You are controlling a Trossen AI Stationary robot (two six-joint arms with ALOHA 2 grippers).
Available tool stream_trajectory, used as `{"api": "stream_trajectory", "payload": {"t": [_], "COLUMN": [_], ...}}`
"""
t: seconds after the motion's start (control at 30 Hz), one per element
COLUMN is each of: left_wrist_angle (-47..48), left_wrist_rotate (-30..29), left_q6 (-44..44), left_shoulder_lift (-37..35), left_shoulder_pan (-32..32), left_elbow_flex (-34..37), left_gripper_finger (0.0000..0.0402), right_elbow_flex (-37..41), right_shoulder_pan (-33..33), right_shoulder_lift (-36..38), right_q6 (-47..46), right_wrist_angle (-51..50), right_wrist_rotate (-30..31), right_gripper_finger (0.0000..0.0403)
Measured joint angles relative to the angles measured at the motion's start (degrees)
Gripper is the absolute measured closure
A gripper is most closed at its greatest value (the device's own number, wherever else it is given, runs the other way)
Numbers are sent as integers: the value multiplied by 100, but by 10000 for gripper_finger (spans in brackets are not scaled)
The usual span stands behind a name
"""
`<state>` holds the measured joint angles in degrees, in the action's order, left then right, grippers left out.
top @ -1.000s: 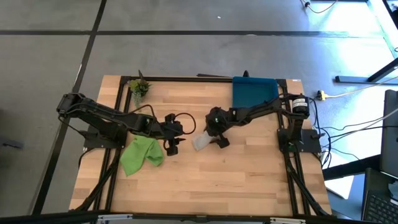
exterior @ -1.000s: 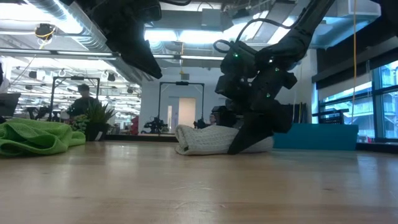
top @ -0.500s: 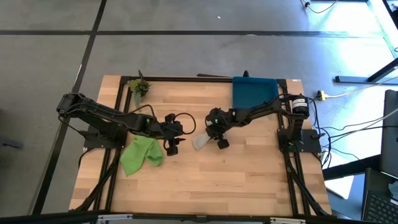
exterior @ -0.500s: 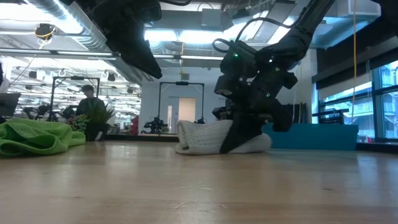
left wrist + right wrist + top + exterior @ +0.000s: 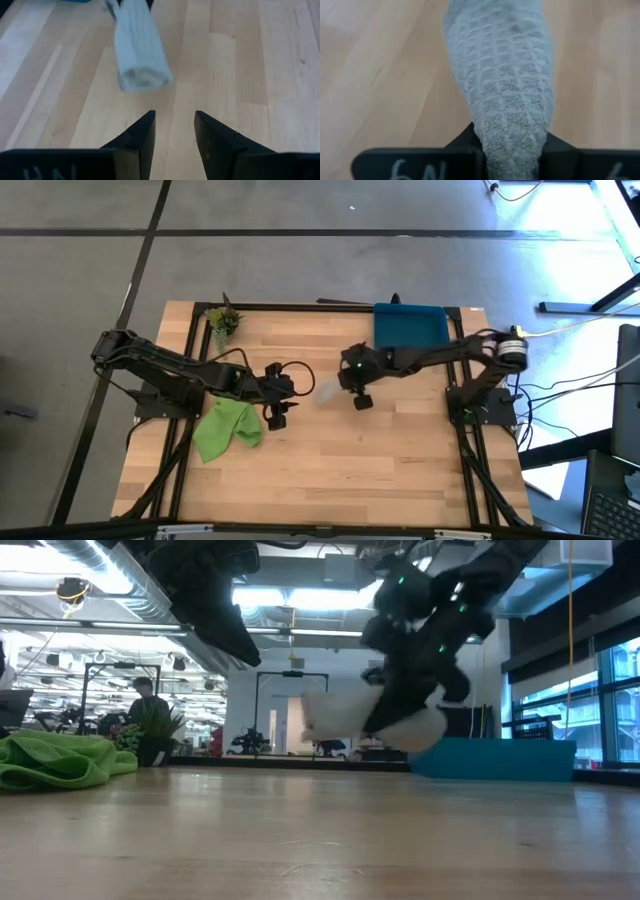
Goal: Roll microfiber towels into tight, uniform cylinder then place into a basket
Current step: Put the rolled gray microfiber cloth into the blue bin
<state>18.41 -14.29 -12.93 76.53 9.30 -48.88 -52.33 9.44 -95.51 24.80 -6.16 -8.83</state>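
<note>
The wooden table is the biggest thing here, and my two arms reach over it from both sides. At its far edge, on my right side, sits the basket, the dark-blue one, with nothing in it that I can see. The green towel lies crumpled and not rolled near my left arm, flat on the wood.

My right gripper is near the middle of the table, between the green towel and the basket. Its fingers are clenched on the grey towel, which is rolled into a cylinder and hangs clear above the wood in the low view. I grasp it near its middle, so the roll sticks out on both sides of my fingers.

My left gripper waits just beside the green towel, its fingers released with a gap between them and nothing held.

I judge the step in hand is to carry the roll to the basket. What may go wrong: because I hold only the middle, the free ends can sag or loosen, and the cylinder would open. A quick swing could also pull the cloth out of my fingers. And if the roll comes to the basket crosswise, it may catch on the low wall and not lie inside.
</note>
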Motion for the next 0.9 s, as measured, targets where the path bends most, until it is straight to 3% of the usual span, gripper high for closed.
{"api": "stream_trajectory", "payload": {"t": [0.37,0.57,0.9], "left_wrist_angle": [-4,-19,-15], "left_wrist_rotate": [-19,-61,-63], "left_q6": [0,-9,-20], "left_shoulder_lift": [0,0,0], "left_shoulder_pan": [-2,-4,-4], "left_elbow_flex": [2,2,2], "left_gripper_finger": [276,276,276], "right_elbow_flex": [-20,-23,200], "right_shoulder_pan": [607,1278,2555], "right_shoulder_lift": [1758,2196,2268], "right_q6": [-291,-29,406], "right_wrist_angle": [-1225,-1768,-1984], "right_wrist_rotate": [1302,1435,1438], "right_gripper_finger": [357,357,357]}}
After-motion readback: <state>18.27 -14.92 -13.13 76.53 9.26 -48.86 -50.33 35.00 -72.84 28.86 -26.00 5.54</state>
